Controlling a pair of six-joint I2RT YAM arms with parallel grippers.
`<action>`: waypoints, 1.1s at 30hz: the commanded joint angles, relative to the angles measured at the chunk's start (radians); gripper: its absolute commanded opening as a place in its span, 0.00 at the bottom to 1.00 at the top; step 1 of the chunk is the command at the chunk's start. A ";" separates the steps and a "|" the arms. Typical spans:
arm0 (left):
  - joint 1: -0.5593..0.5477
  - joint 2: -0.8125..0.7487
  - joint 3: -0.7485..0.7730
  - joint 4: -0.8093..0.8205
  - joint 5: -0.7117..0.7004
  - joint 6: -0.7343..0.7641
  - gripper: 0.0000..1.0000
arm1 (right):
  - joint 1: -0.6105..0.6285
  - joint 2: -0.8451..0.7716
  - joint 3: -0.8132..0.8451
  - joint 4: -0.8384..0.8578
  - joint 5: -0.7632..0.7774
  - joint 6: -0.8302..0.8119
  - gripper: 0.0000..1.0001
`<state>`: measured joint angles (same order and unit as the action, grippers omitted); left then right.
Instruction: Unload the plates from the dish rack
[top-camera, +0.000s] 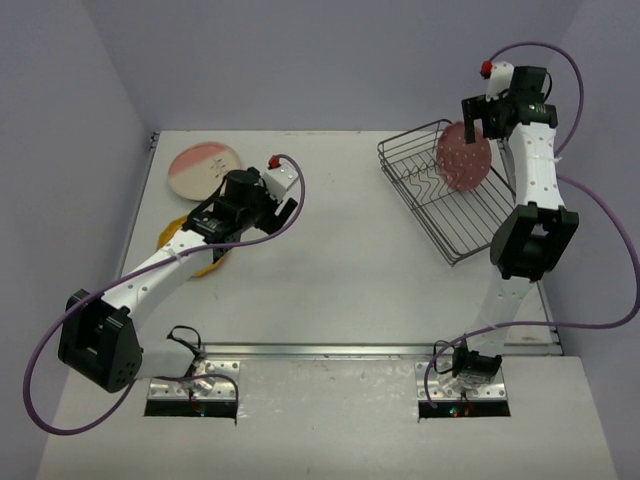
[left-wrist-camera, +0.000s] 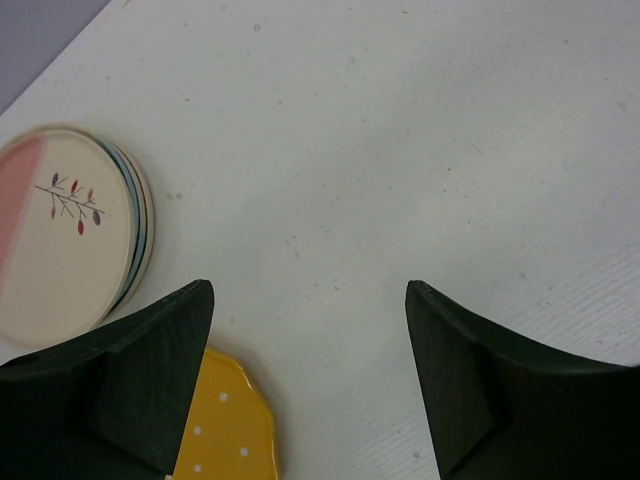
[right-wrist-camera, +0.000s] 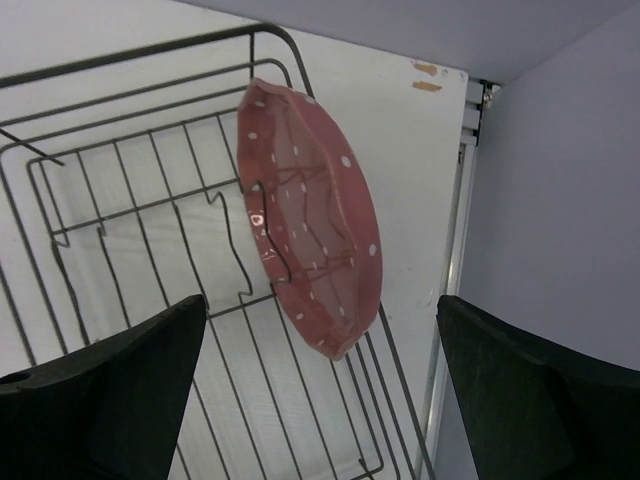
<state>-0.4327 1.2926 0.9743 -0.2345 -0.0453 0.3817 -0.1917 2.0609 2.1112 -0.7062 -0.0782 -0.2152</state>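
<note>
A pink plate with white dots (top-camera: 463, 155) stands on edge in the dark wire dish rack (top-camera: 455, 235) at the back right; it also shows in the right wrist view (right-wrist-camera: 310, 215). My right gripper (right-wrist-camera: 320, 330) is open above it, jaws wide either side. A stack topped by a cream plate with a pink segment (top-camera: 204, 168) lies at the back left, with a light-blue edge below it (left-wrist-camera: 135, 225). A yellow-orange dotted plate (left-wrist-camera: 225, 420) lies beside the stack. My left gripper (left-wrist-camera: 310, 300) is open and empty above the table next to it.
The white table (top-camera: 340, 270) ends in a metal strip at the near edge. Grey walls stand close on the left, back and right. The rack (right-wrist-camera: 130, 260) sits near the table's right edge.
</note>
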 joint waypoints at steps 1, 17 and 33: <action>-0.009 -0.009 0.049 0.031 -0.031 -0.032 0.76 | -0.021 0.061 0.013 0.041 0.016 -0.069 0.98; -0.017 -0.040 0.123 -0.035 0.006 -0.079 0.78 | -0.043 0.140 -0.023 0.077 -0.094 -0.011 0.83; -0.017 -0.070 0.122 -0.019 0.039 -0.101 0.91 | -0.044 0.050 -0.115 0.139 -0.111 0.018 0.30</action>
<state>-0.4397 1.2656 1.0607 -0.2856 -0.0229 0.3021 -0.2431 2.2042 2.0108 -0.6180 -0.1791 -0.2000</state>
